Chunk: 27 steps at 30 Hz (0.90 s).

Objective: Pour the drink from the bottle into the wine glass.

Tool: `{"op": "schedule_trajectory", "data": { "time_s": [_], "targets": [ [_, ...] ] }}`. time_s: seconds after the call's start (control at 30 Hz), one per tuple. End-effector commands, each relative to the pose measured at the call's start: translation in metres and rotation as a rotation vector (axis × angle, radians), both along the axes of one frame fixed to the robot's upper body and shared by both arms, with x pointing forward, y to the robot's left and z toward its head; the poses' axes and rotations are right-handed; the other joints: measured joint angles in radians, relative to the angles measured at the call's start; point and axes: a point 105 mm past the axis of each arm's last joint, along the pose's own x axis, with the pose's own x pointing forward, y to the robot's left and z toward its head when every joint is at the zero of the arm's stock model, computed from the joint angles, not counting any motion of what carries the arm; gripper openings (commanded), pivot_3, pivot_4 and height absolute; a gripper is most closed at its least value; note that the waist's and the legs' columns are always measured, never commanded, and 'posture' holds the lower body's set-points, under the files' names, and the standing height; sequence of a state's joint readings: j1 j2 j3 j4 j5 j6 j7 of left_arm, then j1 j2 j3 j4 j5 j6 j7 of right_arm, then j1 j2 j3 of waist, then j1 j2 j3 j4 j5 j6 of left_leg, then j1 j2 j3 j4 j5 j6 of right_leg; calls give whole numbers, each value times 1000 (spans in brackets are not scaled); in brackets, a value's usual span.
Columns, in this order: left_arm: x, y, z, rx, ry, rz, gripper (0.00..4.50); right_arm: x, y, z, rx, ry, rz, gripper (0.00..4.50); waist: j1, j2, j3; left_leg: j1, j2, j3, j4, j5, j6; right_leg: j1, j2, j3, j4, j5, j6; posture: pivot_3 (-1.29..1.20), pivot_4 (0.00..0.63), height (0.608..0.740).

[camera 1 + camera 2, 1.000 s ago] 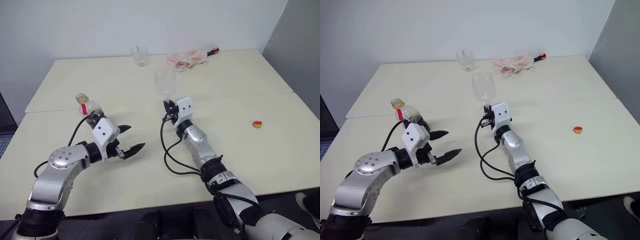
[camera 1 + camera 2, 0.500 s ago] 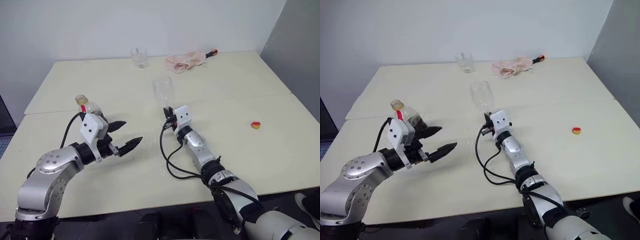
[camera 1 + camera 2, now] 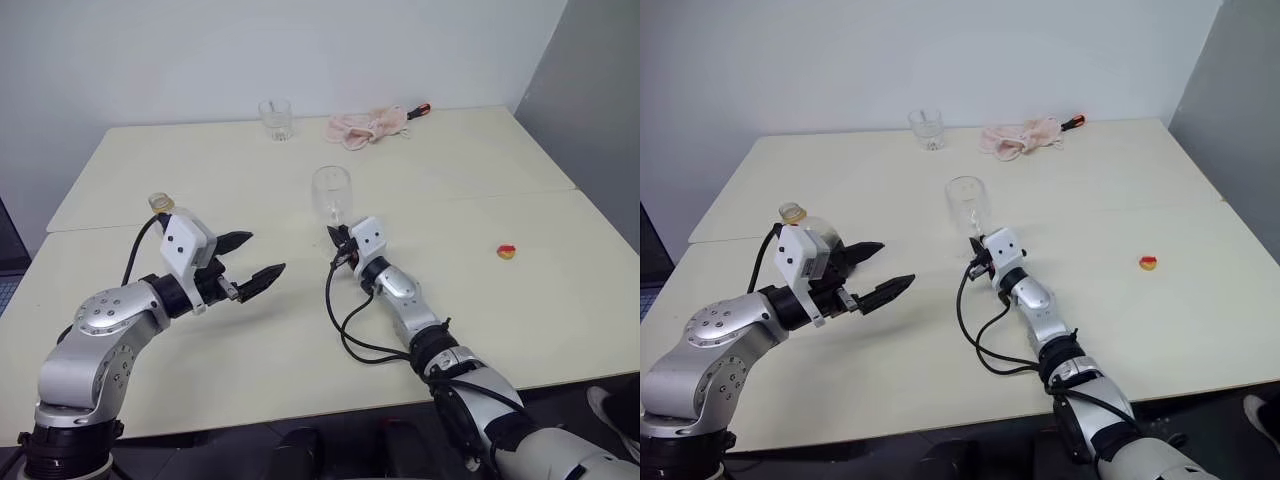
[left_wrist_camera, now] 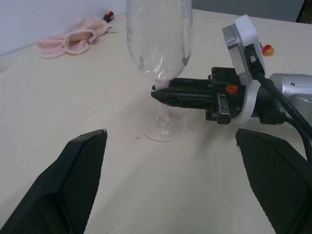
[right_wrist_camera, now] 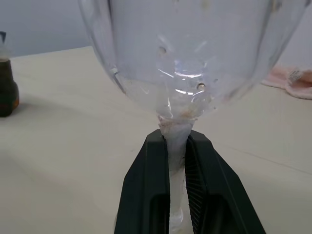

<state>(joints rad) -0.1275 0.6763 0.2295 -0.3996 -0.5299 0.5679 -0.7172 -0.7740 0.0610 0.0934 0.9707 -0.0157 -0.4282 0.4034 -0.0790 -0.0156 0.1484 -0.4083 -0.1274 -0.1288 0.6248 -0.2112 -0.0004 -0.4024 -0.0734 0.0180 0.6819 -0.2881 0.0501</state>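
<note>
Wine glass: upright, table centre, foot on tabletop, bowl empty.
Right gripper: fingers clamped on stem, glass just set down, about to let go.
Bottle: table left, uncapped, just behind left gripper.
Left gripper: fingers spread wide, grasping nothing.

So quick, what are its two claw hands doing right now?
Left gripper: open, holding nothing.
Right gripper: shut on the thin stem of the clear stemmed wine glass, whose foot rests on the table.

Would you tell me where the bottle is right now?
The bottle stands on the table's left side, just behind the open left end effector.
</note>
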Motion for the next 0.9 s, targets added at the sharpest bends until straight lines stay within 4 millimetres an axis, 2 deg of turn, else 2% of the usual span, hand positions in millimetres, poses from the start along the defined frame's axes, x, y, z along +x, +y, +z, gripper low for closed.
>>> {"op": "schedule_trajectory", "data": {
  "time_s": [0.03, 0.1, 0.13, 0.17, 0.33, 0.43, 0.47, 0.53, 0.6, 0.63, 0.7, 0.77, 0.83, 0.9],
  "targets": [
    [-2, 12, 8, -19, -53, 64, 4500, -7, 2, -23, -71, 99, 64, 184, 0, 0, 0, 0, 0, 0, 0, -1, -1, 0, 0, 0, 0, 0, -1, 0, 150, 740],
    [-7, 21, -1, -58, -41, 109, 4500, -8, -3, -20, -86, 88, 83, 900, 0, 0, 0, 0, 1, -1, 0, -2, -2, 0, 1, 0, 0, -1, -1, 0, 150, 740],
    [-11, 27, -8, -81, -26, 143, 4500, -8, -6, -17, -84, 86, 85, 1102, 0, 0, 0, 0, 1, -1, 0, -2, -2, 0, 1, 0, 0, -1, -2, 0, 150, 740],
    [-13, 33, -15, -92, -20, 184, 4500, -7, -9, -14, -82, 83, 87, 1532, 0, 0, 0, 0, 1, -1, 0, -3, -2, -1, 1, 1, 0, -1, -2, 0, 150, 740],
    [-19, 53, -35, -89, -20, 311, 4500, -7, -26, -2, -83, 73, 81, 3227, 19, 1, 1, 0, 2, -1, 1, -3, -1, -1, 2, 0, 0, 0, -4, 0, 150, 740],
    [-26, 64, -48, -91, 2, 366, 4500, -20, -45, 6, -121, 74, 124, 4312, 36, 1, 1, 0, 2, -1, 1, -4, -1, -1, 2, 0, 0, 0, -4, 0, 150, 740],
    [-29, 68, -49, -90, -2, 388, 4500, -31, -53, 9, -146, 89, 165, 4449, 45, 1, 1, 0, 1, -1, 1, -4, -1, -1, 2, 0, -1, 0, -4, 0, 150, 740],
    [-31, 81, -43, -91, -41, 454, 4500, -56, -72, 13, -213, 155, 253, 4449, 55, 0, 1, -1, 1, -1, 3, -5, 0, 0, 1, 0, -2, 0, -4, 0, 150, 740],
    [-30, 92, -35, -96, -79, 500, 4500, -76, -92, 25, -264, 226, 310, 4449, 66, 0, 1, -4, 1, -1, 5, -8, 4, -1, 1, -1, -1, 0, -4, 0, 150, 740],
    [-27, 99, -30, -99, -100, 527, 4500, -82, -105, 42, -282, 238, 317, 4449, 70, 1, 2, -4, 2, -2, 5, -8, 4, -1, 1, -2, -1, 0, -5, 0, 150, 740],
    [-21, 106, -22, -96, -123, 553, 4500, -81, -122, 85, -264, 186, 282, 4449, 75, 2, 2, -4, 2, -2, 5, -8, 4, -1, 1, -2, -1, 1, -7, 0, 150, 740],
    [-13, 110, -17, -95, -129, 563, 4500, -74, -128, 122, -230, 133, 247, 4449, 72, 2, 3, -4, 4, 0, 5, -8, 4, 1, 1, -3, -1, 2, -8, 0, 150, 740],
    [0, 111, -12, -88, -133, 551, 4500, -78, -120, 152, -247, 100, 306, 4449, 73, 1, 2, -4, 5, 0, 4, -8, 4, 3, 2, -4, -1, 2, -9, 0, 150, 740],
    [11, 110, -10, -78, -130, 532, 4500, -85, -109, 168, -276, 82, 374, 4449, 73, 0, 2, -5, 6, -1, 4, -8, 4, 3, 2, -6, -3, 1, -10, 0, 150, 740]
  ]
}}
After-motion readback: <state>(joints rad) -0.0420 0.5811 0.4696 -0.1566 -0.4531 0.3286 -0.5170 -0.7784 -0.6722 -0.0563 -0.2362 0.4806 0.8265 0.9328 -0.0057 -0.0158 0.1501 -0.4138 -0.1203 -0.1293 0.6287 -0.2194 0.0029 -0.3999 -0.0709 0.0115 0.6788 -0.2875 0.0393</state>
